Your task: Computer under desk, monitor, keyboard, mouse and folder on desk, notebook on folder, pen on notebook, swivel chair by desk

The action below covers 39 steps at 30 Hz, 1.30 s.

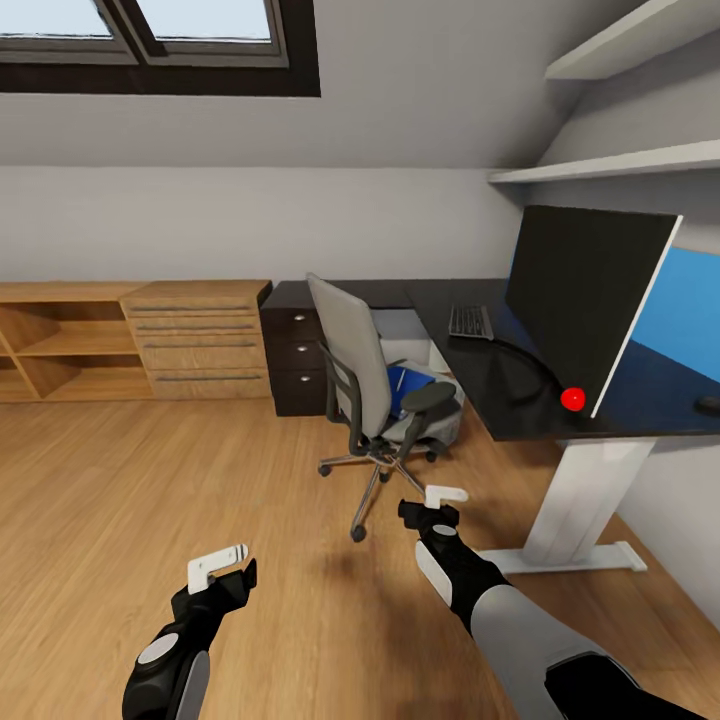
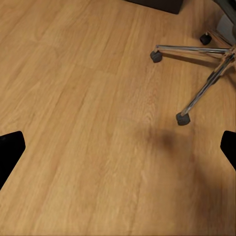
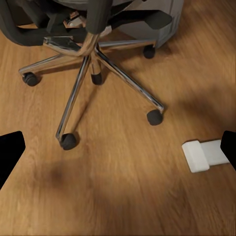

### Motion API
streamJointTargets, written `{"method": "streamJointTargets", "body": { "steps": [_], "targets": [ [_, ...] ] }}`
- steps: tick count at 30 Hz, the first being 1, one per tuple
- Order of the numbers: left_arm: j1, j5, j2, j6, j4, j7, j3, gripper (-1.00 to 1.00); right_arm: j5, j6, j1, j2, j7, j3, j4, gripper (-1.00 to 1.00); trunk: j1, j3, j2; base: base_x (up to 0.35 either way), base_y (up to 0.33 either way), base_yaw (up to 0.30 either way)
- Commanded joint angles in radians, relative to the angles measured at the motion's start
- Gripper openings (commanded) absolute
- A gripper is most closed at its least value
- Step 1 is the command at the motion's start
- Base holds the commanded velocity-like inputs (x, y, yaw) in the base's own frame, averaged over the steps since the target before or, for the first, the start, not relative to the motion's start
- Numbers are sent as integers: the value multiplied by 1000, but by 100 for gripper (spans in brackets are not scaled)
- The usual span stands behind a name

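Note:
The swivel chair (image 1: 365,385) stands on the wood floor in front of the black desk (image 1: 470,385), its grey back turned toward me. Its chrome star base (image 3: 91,54) lies just ahead of my right gripper (image 1: 435,508). The blue folder (image 1: 405,385) lies on the seat, partly hidden by the backrest. The monitor (image 1: 585,300) stands on the desk, and the keyboard (image 1: 470,322) lies to the left of it. The pale grey computer (image 1: 400,328) sits under the desk behind the chair. My left gripper (image 1: 222,572) hangs open over bare floor, and my right gripper is open too.
The desk's white leg (image 1: 580,495) and foot (image 3: 204,155) stand just right of my right gripper. Light wooden cabinets (image 1: 130,340) line the far wall at the left. A small dark object (image 1: 710,403) lies on the desk at the right edge. Wall shelves (image 1: 620,165) hang above the desk.

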Motion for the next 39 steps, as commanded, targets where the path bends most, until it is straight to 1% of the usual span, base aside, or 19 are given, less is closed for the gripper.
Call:
{"method": "streamJointTargets", "body": {
  "steps": [1, 39],
  "targets": [
    [0, 8, 0, 5, -1, 5, 0, 100, -9, 1, -1, 0, -7, 7, -1, 100, 4, -4, -8, 0, 0, 0],
    [0, 6, 0, 3, 2, 7, -3, 100, -9, -3, -1, 0, -7, 4, 0, 100, 149, -123, -274, 0, 0, 0]
  ]
}}
